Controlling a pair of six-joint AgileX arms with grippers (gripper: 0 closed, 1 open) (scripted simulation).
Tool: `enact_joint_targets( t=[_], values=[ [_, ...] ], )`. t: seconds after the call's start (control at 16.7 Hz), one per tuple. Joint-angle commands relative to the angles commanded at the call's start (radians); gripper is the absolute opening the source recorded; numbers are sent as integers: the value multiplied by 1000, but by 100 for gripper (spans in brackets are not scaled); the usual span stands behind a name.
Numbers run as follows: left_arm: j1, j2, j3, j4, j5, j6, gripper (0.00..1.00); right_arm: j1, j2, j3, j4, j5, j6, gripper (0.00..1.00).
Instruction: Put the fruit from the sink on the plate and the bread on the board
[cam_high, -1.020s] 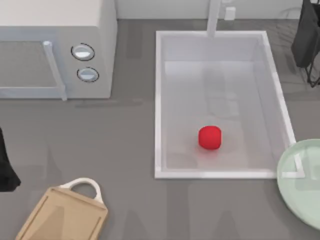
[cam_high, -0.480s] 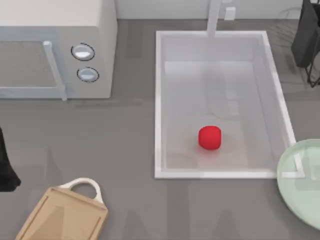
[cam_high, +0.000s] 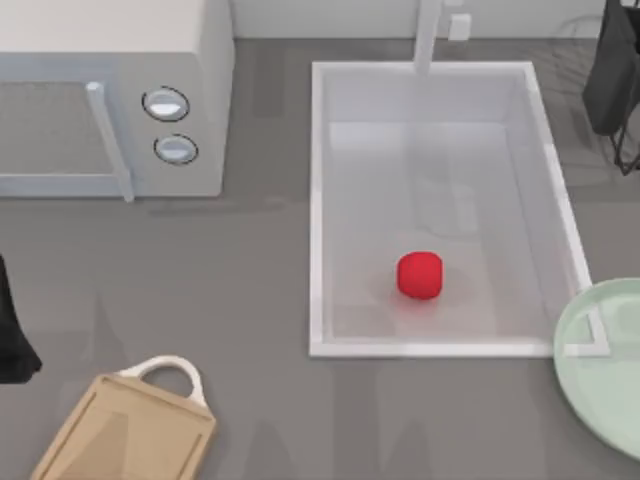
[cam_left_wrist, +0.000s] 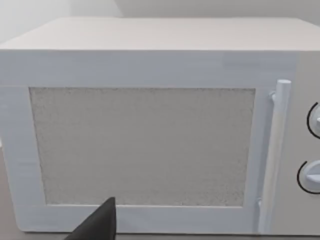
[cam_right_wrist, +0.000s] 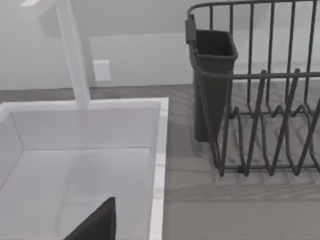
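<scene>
The fruit (cam_high: 419, 275) sits in the sink (cam_high: 318, 200) — toward its near end. The plate (cam_high: 600, 370) (near right) overlaps the sink's corner; the board (cam_high: 125, 435) lies near left. Neither gripper's opening can be told.

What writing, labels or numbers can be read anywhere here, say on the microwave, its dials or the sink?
None can be read.
The microwave has a blank door and top.
Its two dials carry only a plain pointer bar, no numbers.
The sink, plate and board are unmarked.
The small white wall plate is blank.
</scene>
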Motion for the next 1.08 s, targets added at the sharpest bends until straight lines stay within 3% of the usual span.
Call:
enact_joint_targets(
  t=[0.3, 1.08],
  values=[
    [0, 0, 0, 0, 0, 0, 100, 87, 400, 348, -223, -2, 108, 100],
    [0, 0, 0, 0, 0, 0, 100, 354, 1724, 1467, -894, 3, 376, 100]
  ],
)
